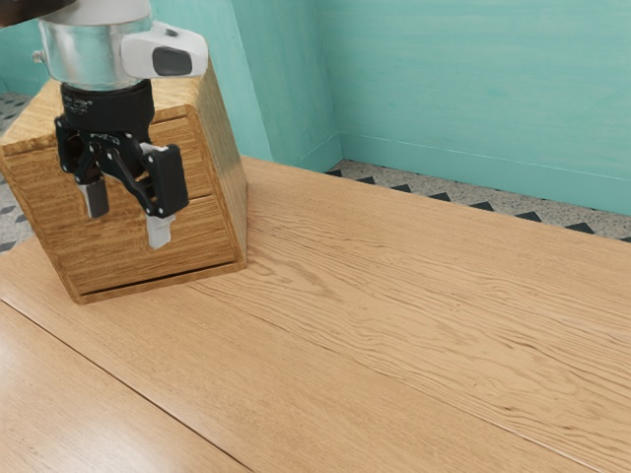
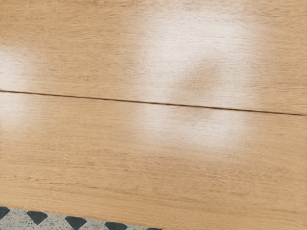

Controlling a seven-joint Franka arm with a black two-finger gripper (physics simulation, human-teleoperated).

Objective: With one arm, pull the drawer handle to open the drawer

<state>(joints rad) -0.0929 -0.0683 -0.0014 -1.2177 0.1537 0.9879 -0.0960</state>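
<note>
fingers (image 1: pixel 158 232) are spread apart with nothing between them, so the gripper (image 1: pixel 126 215) is open. it points down right in front of the wooden drawer box (image 1: pixel 212 148). the box sits at the exterior view's left on the table (image 1: pixel 394 325). its front looks flush, and i can't make out a handle behind the hand. the wrist view looks down on tabletop with a thin seam (image 2: pixel 153 103) and a strip of tiled floor (image 2: pixel 48 224).
</note>
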